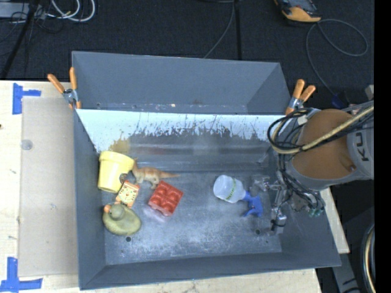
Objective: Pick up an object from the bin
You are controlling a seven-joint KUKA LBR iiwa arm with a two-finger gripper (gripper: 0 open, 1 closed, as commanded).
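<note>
1. The gripper [276, 217] hangs low in the right end of the grey metal bin [183, 90], close to the right wall and near the floor. Whether it is apart or together cannot be told, since cables and metal parts crowd the wrist. Nothing can be made out in its grasp.
2. Above it sit the arm's orange-brown cover [321, 148] and looped black cables. The grey housing at the right edge carries dark letters that read "KU" and are cut off by the edge.
3. Just left of the gripper lies a small blue plastic piece [251, 207], the thing nearest to it. Whether the two touch cannot be told.
4. Touching the blue piece on its upper left is a translucent white plastic bottle [227, 188], lying on its side.
5. The rest lie well apart, at the left end. There is a red plastic block with rounded bumps [165, 198], and a tan toy dinosaur [153, 175] just above it.
6. Further left, a yellow plastic cup [115, 170] lies tipped on its side. Below it is a small printed card [127, 193] in yellow and red, whose print is too small to read.
7. An olive-green rubber duck [122, 220] sits nearest the front left corner.
</note>
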